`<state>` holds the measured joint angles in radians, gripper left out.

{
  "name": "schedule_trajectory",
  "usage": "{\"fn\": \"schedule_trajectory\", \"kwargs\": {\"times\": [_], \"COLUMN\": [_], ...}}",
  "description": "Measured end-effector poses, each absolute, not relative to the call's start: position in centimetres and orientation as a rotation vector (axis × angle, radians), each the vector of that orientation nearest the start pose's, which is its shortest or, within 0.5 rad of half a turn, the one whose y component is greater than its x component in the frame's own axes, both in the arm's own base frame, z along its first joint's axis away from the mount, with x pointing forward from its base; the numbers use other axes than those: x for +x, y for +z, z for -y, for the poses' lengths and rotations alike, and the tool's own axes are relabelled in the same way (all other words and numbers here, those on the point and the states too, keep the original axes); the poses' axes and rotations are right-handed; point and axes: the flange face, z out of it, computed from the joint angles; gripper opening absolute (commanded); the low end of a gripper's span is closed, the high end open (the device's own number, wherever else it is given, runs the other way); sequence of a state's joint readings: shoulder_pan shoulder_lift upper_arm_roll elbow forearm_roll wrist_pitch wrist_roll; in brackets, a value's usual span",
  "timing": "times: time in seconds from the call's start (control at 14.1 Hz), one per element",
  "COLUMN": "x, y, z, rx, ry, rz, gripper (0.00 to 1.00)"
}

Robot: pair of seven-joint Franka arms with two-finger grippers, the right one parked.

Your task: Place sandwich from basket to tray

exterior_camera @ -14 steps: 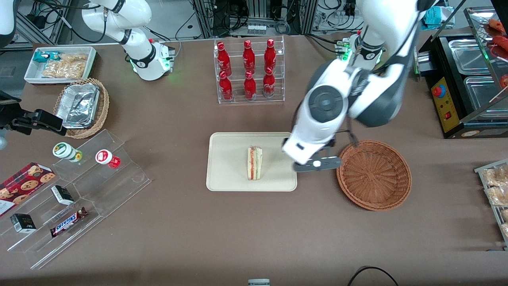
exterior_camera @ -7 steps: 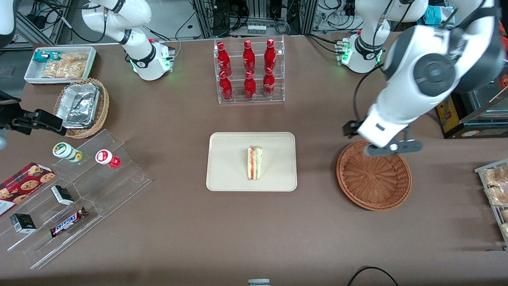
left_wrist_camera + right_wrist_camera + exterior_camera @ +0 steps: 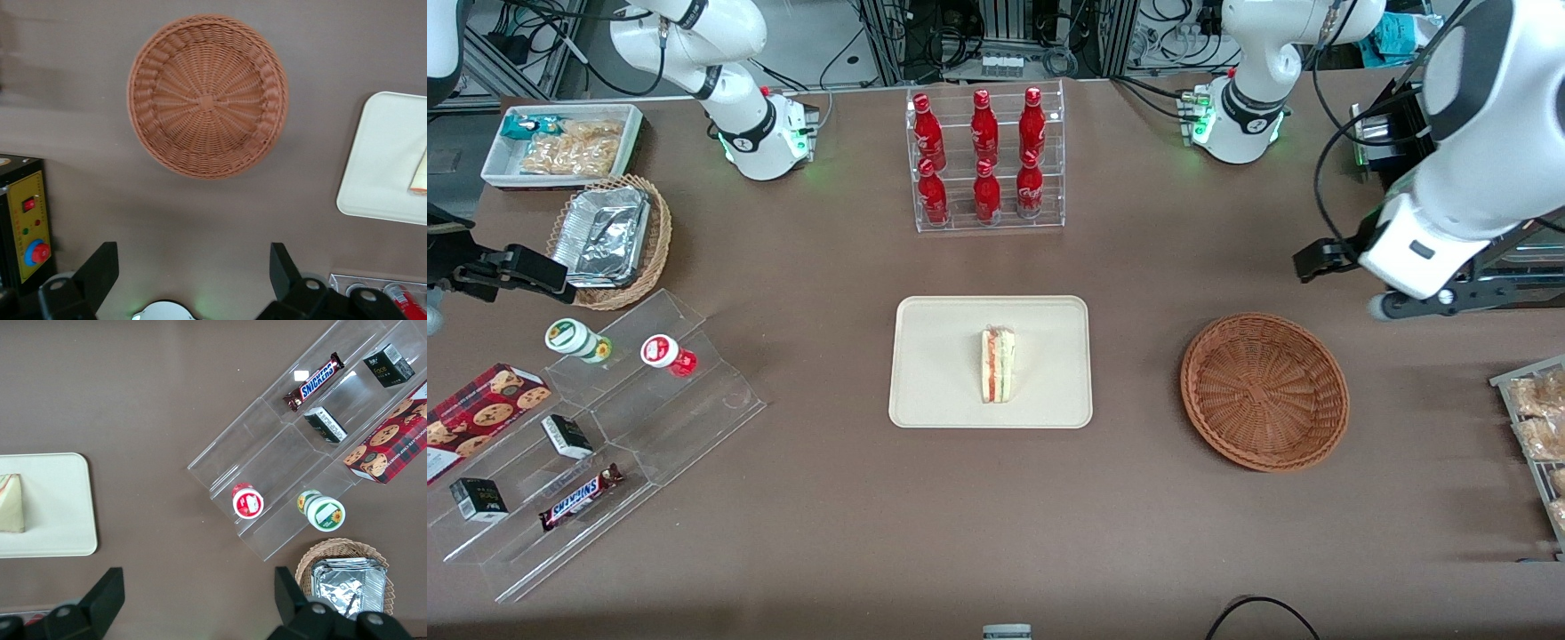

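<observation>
Gripper (image 3: 190, 267) withdrawn past basket (image 3: 1264, 390), spread.

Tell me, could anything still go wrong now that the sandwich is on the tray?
Probably little. The sandwich stands on a narrow edge in the middle of the tray, so a knock to the table might tip it over. The open pincer is high above the table, beside the empty basket toward the working arm's end. It is close to the black machine with the red button, and a careless swing could hit that.
</observation>
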<state>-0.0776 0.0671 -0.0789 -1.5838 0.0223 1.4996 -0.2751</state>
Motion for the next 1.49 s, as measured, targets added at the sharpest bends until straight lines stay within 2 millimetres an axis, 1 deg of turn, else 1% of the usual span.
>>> {"fn": "schedule_trajectory", "kwargs": {"times": [0.07,0.21,0.5,0.71,0.85,1.13,1.42,1.49], "x": [55.7,55.7,55.8,55.9,55.7,54.4,53.7,53.6], "y": [57.8,58.1,59.0,59.8,60.4,62.3,63.3,63.5], "z": [7.6,6.7,6.5,5.6,5.4,5.4,5.3,5.3], "rx": [-3.081,-3.082,-3.087,-3.091,-3.092,-3.093,-3.099,-3.103], "ry": [0.217,0.21,0.181,0.154,0.142,0.12,0.107,0.103], "rz": [0.195,0.218,0.225,0.25,0.255,0.246,0.202,0.155], "gripper": [1.0,1.0,1.0,1.0,1.0,1.0,0.99,0.99]}}
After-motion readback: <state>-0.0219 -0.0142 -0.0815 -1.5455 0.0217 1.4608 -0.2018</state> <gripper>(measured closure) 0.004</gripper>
